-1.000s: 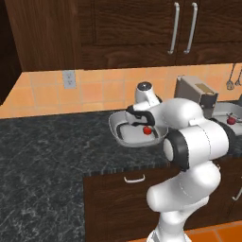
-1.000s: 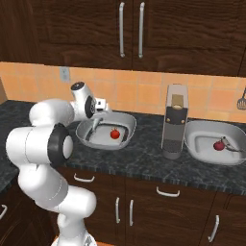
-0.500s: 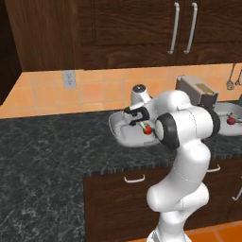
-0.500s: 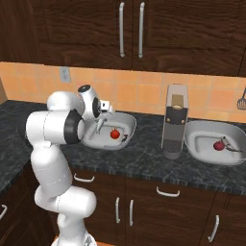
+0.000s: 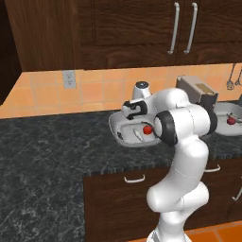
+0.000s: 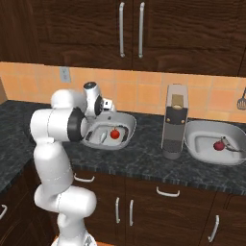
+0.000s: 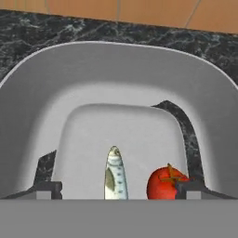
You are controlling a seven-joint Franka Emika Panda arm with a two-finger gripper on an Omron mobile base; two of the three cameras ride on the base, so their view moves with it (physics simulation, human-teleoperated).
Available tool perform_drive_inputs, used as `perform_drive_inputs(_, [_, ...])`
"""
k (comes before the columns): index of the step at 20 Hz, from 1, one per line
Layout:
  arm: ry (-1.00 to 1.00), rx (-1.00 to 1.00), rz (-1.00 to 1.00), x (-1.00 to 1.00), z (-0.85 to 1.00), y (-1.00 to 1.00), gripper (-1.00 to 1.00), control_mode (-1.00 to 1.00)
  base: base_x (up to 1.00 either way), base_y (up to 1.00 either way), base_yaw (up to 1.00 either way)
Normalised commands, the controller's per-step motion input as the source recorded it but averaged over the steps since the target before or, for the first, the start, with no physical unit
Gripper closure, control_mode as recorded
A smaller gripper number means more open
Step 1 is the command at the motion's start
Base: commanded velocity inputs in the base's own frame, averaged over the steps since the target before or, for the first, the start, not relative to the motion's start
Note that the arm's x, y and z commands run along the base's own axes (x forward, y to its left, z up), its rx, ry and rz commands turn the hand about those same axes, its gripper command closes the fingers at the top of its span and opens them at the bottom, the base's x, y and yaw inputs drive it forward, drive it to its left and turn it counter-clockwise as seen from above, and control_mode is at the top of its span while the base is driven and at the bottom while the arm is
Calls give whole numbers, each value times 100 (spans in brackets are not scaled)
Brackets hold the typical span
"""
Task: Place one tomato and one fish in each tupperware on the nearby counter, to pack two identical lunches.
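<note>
We have just spread our end effector (image 7: 119, 188) wide, dropping the silvery fish (image 7: 115, 174) beside the red tomato (image 7: 166, 182) in the shallow pale grey tupperware tray (image 7: 116, 69); this lunch looks packed.

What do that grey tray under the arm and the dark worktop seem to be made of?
The tray looks like smooth matte plastic: uniform pale grey, softly rounded rim, no shine, though a coated metal is possible. The worktop looks like polished stone, likely granite: black with fine pale speckles and veins.
</note>
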Motion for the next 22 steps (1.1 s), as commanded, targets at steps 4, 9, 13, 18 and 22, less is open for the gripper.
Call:
perform_drive_inputs(4, [-1,0,0,-95,54,-12,-100,-100,0,0,0])
perform_drive_inputs(9, [1,5,0,-100,39,-15,-100,-100,0,0,0])
perform_drive_inputs(13, [7,10,2,-100,26,-4,-100,-100,0,0,0])
perform_drive_inputs(18, [3,1,9,-100,61,2,-100,-100,0,0,0])
perform_drive_inputs(22, [-7,-3,11,-96,81,0,-100,-100,0,0,0])
